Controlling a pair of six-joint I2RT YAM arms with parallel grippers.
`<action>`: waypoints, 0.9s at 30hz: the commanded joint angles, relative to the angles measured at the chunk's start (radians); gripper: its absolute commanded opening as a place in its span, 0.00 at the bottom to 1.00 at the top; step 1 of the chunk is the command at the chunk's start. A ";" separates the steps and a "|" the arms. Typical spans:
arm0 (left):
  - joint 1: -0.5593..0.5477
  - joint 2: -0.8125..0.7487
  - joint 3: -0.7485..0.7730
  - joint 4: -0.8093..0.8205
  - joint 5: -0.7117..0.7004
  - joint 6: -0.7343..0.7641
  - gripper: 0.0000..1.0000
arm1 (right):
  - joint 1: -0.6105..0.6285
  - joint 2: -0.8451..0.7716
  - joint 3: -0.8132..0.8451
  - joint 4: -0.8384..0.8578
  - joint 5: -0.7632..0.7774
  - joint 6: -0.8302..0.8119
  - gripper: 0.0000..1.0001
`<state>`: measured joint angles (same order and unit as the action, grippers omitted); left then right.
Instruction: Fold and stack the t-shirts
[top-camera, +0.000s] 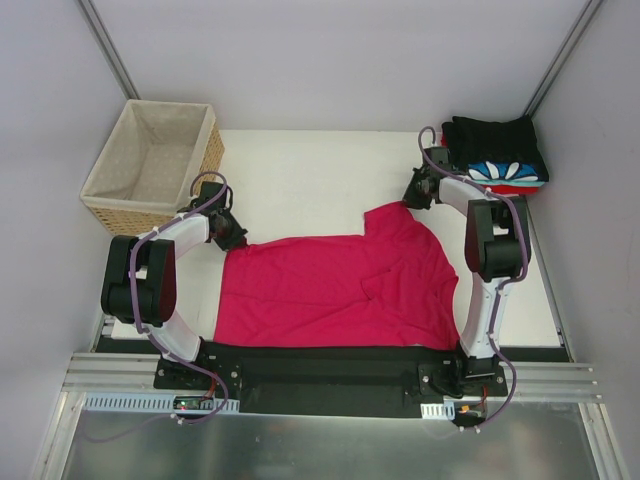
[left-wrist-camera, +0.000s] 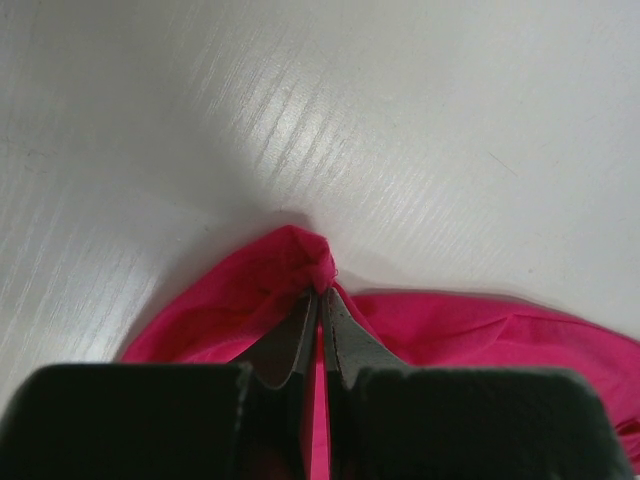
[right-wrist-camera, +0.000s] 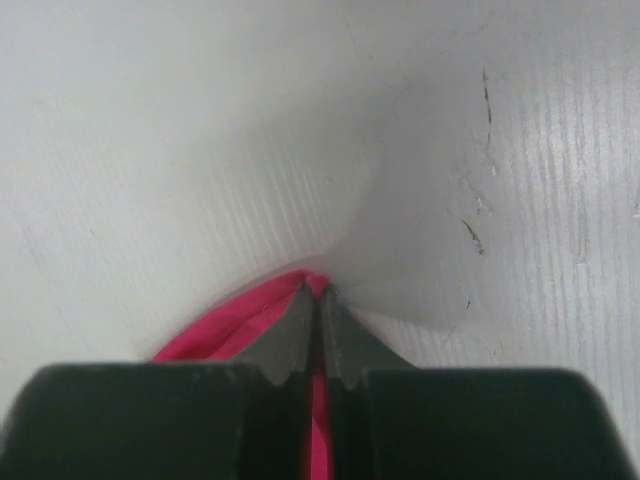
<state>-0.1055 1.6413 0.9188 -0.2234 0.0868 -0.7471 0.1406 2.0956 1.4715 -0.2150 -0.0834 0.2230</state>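
Note:
A crimson-pink t-shirt (top-camera: 335, 290) lies spread across the near half of the white table. My left gripper (top-camera: 229, 233) is shut on its far left corner; in the left wrist view the cloth (left-wrist-camera: 290, 260) bunches at the closed fingertips of that gripper (left-wrist-camera: 320, 290). At the shirt's far right corner my right gripper (top-camera: 414, 194) is shut too, and the right wrist view shows a pink hem (right-wrist-camera: 235, 325) pinched between the tips of the gripper (right-wrist-camera: 321, 288). A stack of folded t-shirts (top-camera: 500, 160), black, blue-white patterned and red, sits at the far right.
A woven wicker basket (top-camera: 112, 205) with beige lining stands at the far left, close behind the left arm. The white table surface (top-camera: 310, 180) stretches beyond the shirt. Grey walls enclose the table on three sides.

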 joint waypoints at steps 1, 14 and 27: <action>-0.005 -0.008 0.014 -0.056 0.011 -0.020 0.00 | -0.004 -0.026 0.038 -0.012 0.019 -0.005 0.01; 0.000 -0.008 0.084 -0.056 0.079 -0.021 0.00 | -0.007 -0.311 -0.013 -0.006 0.134 -0.116 0.01; -0.066 0.040 0.146 -0.034 0.103 -0.047 0.00 | -0.009 -0.417 -0.039 -0.026 0.134 -0.105 0.01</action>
<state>-0.1585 1.6814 0.9974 -0.2520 0.1768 -0.7784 0.1406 1.7489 1.4334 -0.2367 0.0231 0.1314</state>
